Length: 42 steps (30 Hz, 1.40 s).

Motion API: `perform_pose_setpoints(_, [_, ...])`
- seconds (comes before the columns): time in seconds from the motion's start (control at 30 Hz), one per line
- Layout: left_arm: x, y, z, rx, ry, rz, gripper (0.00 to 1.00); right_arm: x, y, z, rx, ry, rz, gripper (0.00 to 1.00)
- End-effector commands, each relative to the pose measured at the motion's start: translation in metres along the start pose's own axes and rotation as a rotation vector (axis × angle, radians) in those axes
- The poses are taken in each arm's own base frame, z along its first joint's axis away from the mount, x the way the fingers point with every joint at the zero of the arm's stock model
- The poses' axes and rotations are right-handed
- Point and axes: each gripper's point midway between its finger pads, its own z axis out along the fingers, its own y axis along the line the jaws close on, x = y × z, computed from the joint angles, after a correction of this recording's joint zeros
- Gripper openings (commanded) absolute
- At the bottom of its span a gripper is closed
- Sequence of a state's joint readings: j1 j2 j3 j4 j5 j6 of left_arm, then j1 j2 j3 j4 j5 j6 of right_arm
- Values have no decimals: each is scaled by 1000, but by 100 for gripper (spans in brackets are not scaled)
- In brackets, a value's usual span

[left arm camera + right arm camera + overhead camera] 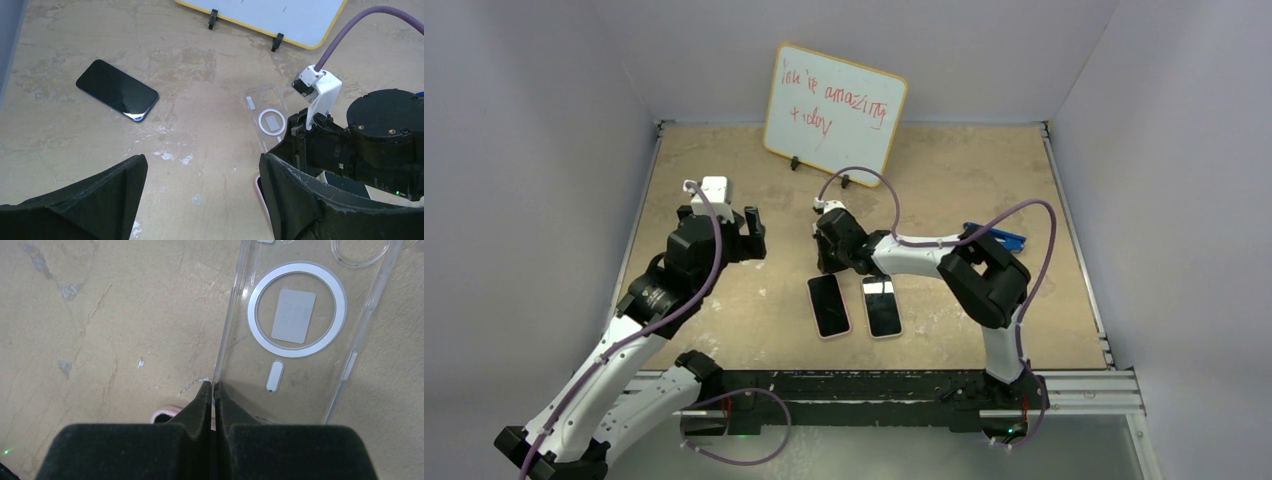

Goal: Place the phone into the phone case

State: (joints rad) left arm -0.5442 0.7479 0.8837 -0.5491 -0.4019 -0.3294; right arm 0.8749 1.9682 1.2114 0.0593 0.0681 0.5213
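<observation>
My right end effector (214, 390) has its fingers pressed together on the left long wall of the clear phone case (295, 340), close to the case's near corner. From that pinch the case runs straight ahead and slightly to the right, lying flat and open side up on the table (100, 330). Its long axis points away from me.

My left end effector (202, 165) is spread wide and holds nothing, hanging above the table. The bare dark phone (117, 90) lies ahead of it and to the left, screen up. Its long axis slants across my line of reach. The case sits ahead and to the right of those same fingers, well apart from the phone.

I judge my left arm to be the nearer one for fetching this phone, while my right steadies the case.

Two more handsets lie just behind my right end effector, a pink-rimmed phone (829, 305) and another dark phone (882, 306) beside it. I cannot tell for certain which one is meant for the case.
</observation>
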Motion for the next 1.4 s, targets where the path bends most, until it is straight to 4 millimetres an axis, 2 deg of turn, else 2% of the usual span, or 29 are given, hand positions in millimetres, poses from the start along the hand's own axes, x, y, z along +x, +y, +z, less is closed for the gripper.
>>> perform_pose_setpoints(0.0, [-5, 6, -3, -27, -30, -29, 85, -27, 3, 6, 29, -97, 60, 0])
perform_pose_setpoints(0.17, [-4, 7, -1, -39, -28, -36, 85, -37, 12, 15, 2, -129, 113, 0])
perform_pose_setpoints(0.33, [-1, 8, 1, -49, -16, -44, 85, -45, 20, 26, -21, -143, 162, 4])
perform_pose_setpoints(0.47, [3, 10, 2, -62, 0, -39, 85, -54, 29, 26, -52, -162, 201, 20])
perform_pose_setpoints(0.57, [4, 9, 2, -64, 6, -46, 84, -61, 36, 19, -79, -172, 211, 33])
perform_pose_setpoints(0.77, [11, 4, 10, -55, 47, -41, 87, -59, 48, -15, -158, -157, 196, 54])
perform_pose_setpoints(0.87, [16, 5, 17, -92, 78, -46, 89, -59, 49, -36, -188, -182, 172, 72])
perform_pose_setpoints(0.93, [18, 7, 24, -125, 93, -55, 90, -55, 47, -51, -198, -187, 157, 81])
perform_pose_setpoints(1.03, [17, 3, 35, -151, 121, -67, 96, -52, 39, -77, -187, -214, 112, 89])
perform_pose_setpoints(1.1, [14, 4, 43, -190, 139, -80, 100, -42, 34, -91, -191, -209, 103, 98])
perform_pose_setpoints(1.27, [8, 14, 71, -266, 178, -166, 100, -29, 16, -125, -175, -263, 102, 99])
perform_pose_setpoints(1.37, [4, 28, 92, -268, 188, -286, 100, -22, 12, -143, -193, -288, 107, 99])
